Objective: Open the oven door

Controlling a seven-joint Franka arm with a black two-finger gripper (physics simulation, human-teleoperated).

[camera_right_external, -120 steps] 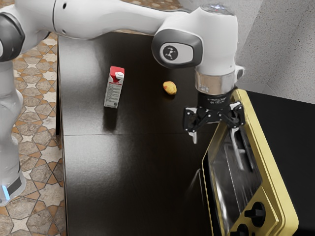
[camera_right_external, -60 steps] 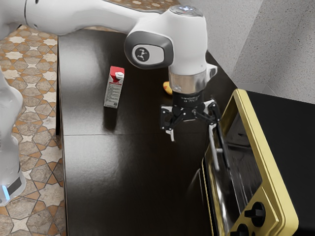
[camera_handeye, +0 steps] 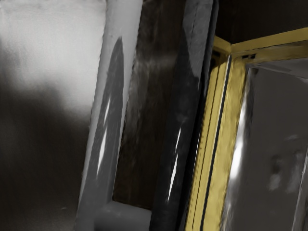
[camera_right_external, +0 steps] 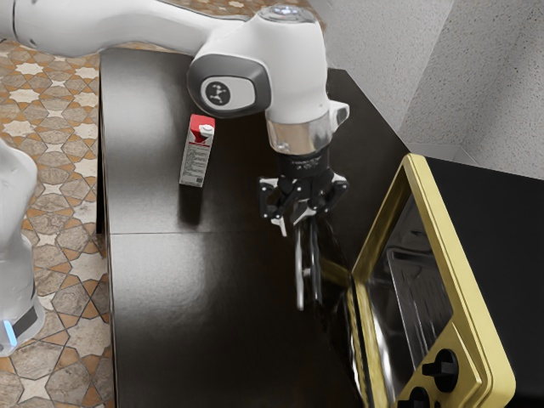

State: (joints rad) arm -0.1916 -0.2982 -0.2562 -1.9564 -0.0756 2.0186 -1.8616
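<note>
The gripper (camera_right_external: 294, 221) is above the table at the top end of the oven door's handle (camera_right_external: 301, 276). It is open, with one fingertip hanging apart on the handle's left in the exterior view; the other is hard to make out. The dark oven door (camera_right_external: 337, 316) is swung partway out over the table from the yellow oven (camera_right_external: 466, 297). In the wrist view the grey handle (camera_handeye: 107, 120) runs beside the dark door (camera_handeye: 175, 130), with the oven's yellow frame (camera_handeye: 226, 144) and its cavity beyond.
A red and white carton (camera_right_external: 197, 153) stands on the dark table (camera_right_external: 170, 297), toward the exterior view's left. Black knobs (camera_right_external: 442, 369) are on the oven's front. A speckled wall (camera_right_external: 382, 59) rises behind the table.
My hand has moved toward the exterior view's left, away from the oven. The handle has come along and the door has swung much farther out.
</note>
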